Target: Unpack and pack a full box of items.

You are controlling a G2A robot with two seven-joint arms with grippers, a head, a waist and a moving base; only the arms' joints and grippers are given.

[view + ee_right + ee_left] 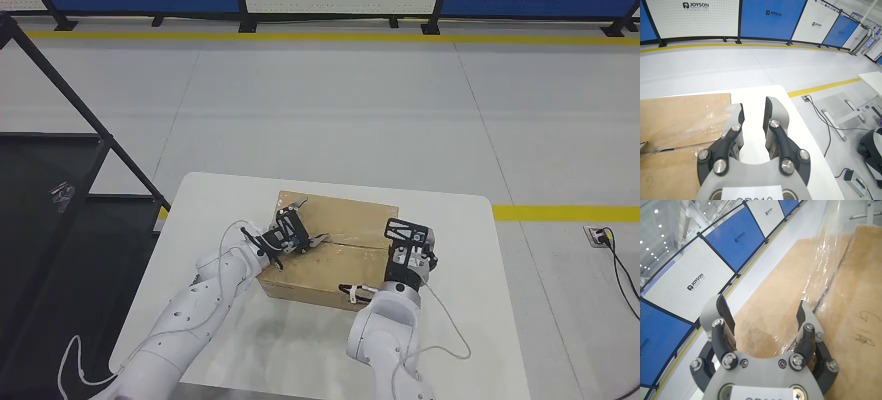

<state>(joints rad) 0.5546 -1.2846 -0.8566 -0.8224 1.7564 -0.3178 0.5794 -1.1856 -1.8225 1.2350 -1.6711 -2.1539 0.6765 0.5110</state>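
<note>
- Logos with wordmarks are showing on the fence panels.
- Illegible pen scrawl is lying on the cardboard box.
- Cut-off characters are showing on each wrist's label.

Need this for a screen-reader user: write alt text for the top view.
A closed, taped cardboard box sits on a white table. The open left gripper is over the box's top seam; the open right gripper is at its right edge.

- brown cardboard box, lying flat on the white desk, roughly mid-desk
- top flaps shut, meeting at a centre seam
- wrinkled clear tape runs along the seam
- pen scribbles on one flap
</note>
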